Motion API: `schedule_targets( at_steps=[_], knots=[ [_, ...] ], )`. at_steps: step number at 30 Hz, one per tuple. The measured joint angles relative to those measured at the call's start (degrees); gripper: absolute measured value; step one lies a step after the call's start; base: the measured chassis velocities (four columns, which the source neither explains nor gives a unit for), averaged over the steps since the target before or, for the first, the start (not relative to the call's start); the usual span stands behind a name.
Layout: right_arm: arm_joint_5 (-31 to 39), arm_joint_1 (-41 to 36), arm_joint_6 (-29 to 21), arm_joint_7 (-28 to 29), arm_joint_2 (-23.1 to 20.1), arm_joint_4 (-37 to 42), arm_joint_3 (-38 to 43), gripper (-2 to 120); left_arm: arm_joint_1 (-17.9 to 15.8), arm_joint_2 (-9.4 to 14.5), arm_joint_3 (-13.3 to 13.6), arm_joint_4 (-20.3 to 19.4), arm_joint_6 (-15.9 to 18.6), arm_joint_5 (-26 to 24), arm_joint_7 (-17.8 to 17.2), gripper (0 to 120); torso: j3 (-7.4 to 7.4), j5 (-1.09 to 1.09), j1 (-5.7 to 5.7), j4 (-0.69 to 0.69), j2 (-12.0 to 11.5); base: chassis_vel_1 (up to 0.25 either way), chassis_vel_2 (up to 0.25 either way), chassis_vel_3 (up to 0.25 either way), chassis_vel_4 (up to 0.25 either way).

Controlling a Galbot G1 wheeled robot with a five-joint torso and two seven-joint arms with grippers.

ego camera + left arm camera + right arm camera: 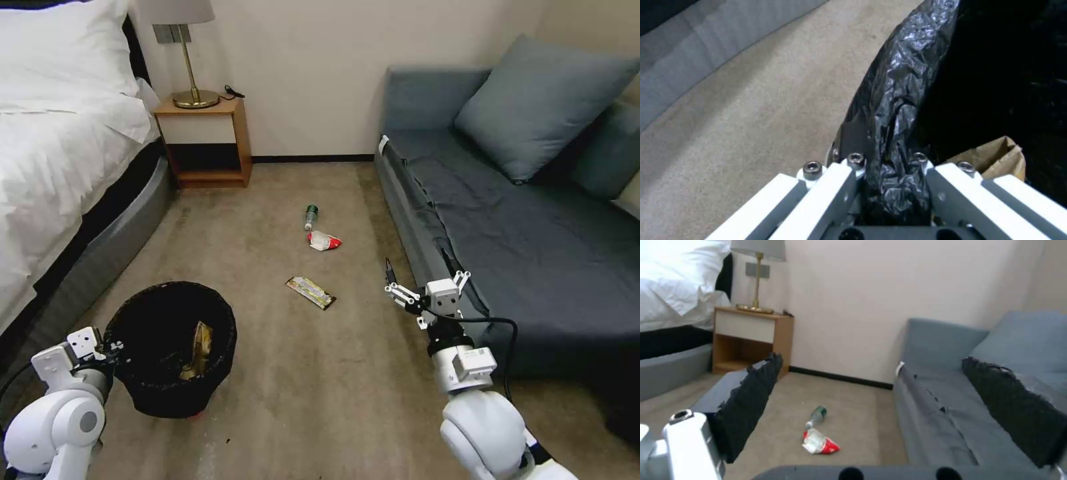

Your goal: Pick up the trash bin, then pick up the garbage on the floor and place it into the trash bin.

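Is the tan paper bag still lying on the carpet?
No: the tan paper bag sits inside the trash bin, whose rim the left gripper clamps.

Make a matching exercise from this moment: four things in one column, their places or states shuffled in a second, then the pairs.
Things
1. tan paper bag
2. snack wrapper
3. left pincer
4. right pincer

Places or states
A. open, empty, held above the carpet beside the sofa
B. lying inside the trash bin
C. closed on the bin's bag-lined rim
D. flat on the carpet between the bin and the red-white packet

Pairs: 1-B, 2-D, 3-C, 4-A
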Motion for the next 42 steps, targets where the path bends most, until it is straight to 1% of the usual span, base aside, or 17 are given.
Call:
schedule_targets(
  at_steps=[6, 11, 16, 17, 19, 21, 28, 31, 42],
  knots=[
    [0.1, 0.7, 0.2, -0.5, 0.2, -0.9, -0.4, 100, -0.2, 0.2, 0.0, 0.0, 0.0, 0.0, 0.0, 3, 0.0, 0.0, 0.0, 0.0, 0.0, -0.056, 0.043, 0.052, -0.047],
    [0.4, 1.1, 0.3, -0.8, -0.1, -1.4, -0.8, 100, -0.2, 0.3, 0.0, 0.1, 0.0, 0.0, 0.0, 3, 0.0, 0.01, 0.0, 0.0, 0.0, -0.146, 0.146, 0.148, -0.169],
    [0.7, 1.6, 0.3, -0.9, -0.2, -1.8, -1.1, 100, -0.2, 0.2, 0.0, 0.1, 0.0, 0.0, 0.1, 3, 0.0, 0.01, 0.0, 0.01, 0.0, -0.228, 0.245, 0.242, -0.232],
    [0.8, 1.7, 0.3, -0.9, -0.4, -1.9, -1.2, 100, -0.2, 0.2, 0.0, 0.1, 0.0, 0.0, 0.1, 3, 0.01, -0.02, 0.0, 0.0, 0.0, -0.267, 0.281, 0.266, -0.26],
    [0.9, 1.9, 0.3, -0.9, -0.6, -2.2, -1.5, 100, -0.2, 0.2, 0.0, 0.1, 0.0, -0.1, 0.1, 3, 0.01, 0.03, 0.0, -0.01, 0.0, -0.267, 0.27, 0.265, -0.256],
    [0.9, 2.1, 0.3, -0.9, -0.7, -2.2, -1.6, 100, -0.2, 0.1, 0.0, 0.1, 0.0, -0.1, 0.1, 3, 0.01, 0.01, 0.0, 0.0, 0.0, -0.253, 0.245, 0.264, -0.274],
    [1.3, 2.9, 0.2, -0.9, -0.9, -2.5, -2.3, 100, -0.2, 0.2, -0.8, 0.1, 0.0, 0.1, 0.1, 3, 0.01, 0.01, 0.0, -0.01, 0.0, -0.251, 0.244, 0.249, -0.256],
    [1.4, 3.1, 0.1, -1.0, -0.9, -2.6, -2.5, 100, -0.2, 0.2, -1.0, 0.1, 0.0, 0.2, 0.0, 3, 0.01, 0.01, 0.0, 0.01, 0.0, -0.214, 0.241, 0.213, -0.239],
    [1.5, 4.0, 0.0, -1.1, -1.4, -3.2, -3.0, 100, -0.1, 0.0, -1.0, 0.1, 0.0, 0.2, 0.0, 3, 0.0, 0.0, 0.0, 0.0, 0.0, -0.195, 0.197, 0.182, -0.197]
  ],
)
